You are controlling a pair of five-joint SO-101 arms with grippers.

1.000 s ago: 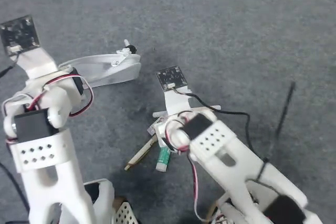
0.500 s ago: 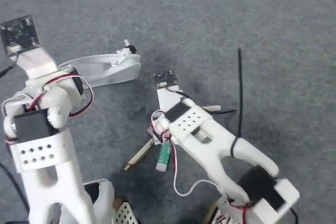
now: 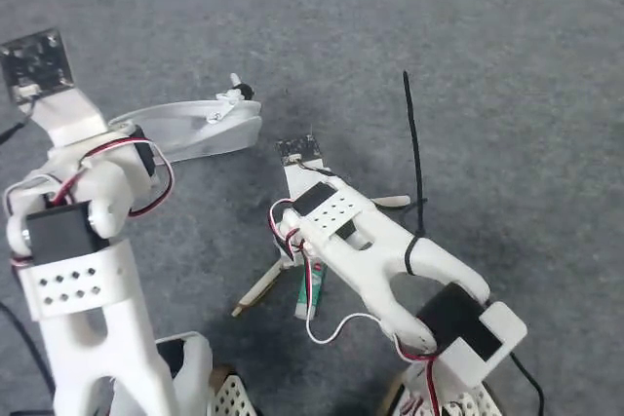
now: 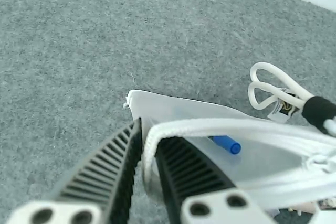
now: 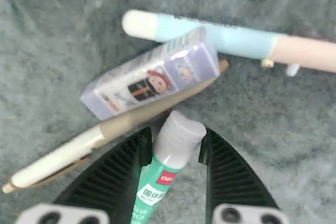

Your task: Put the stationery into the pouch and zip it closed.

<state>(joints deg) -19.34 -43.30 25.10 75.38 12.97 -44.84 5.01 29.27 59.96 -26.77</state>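
Left claw (image 4: 147,136) is clamped tight on the rim of the pouch (image 3: 195,129), which lies far left on the grey mat (image 3: 487,65) with its mouth held agape. The left wrist camera looks right inside: there's a blue item (image 4: 227,144) already in there. A white cord (image 4: 269,83) loops off the far end by a black pull (image 4: 318,109).

Over to the centre, nearer the arms, and here's the stationery heap. From above, the right arm sprawls across it. Poking out from under are the green glue stick (image 3: 309,289), a beige pen (image 3: 261,289) slanting out to the left, and a pen tip to the right. A black cable (image 3: 411,133) stands up off that arm.

The right wrist camera opens the heap up. Right claw (image 5: 176,132) is part open and straddles the glue stick's white cap. One jaw is against the cap and the other is a sliver off, so whether it's pinching I can't tell. The glue stick lies on the mat, cap against the beige pen. A lavender eraser (image 5: 152,80) rests on that pen, and beyond it lies a pastel pen (image 5: 231,40), touching the eraser's corner.
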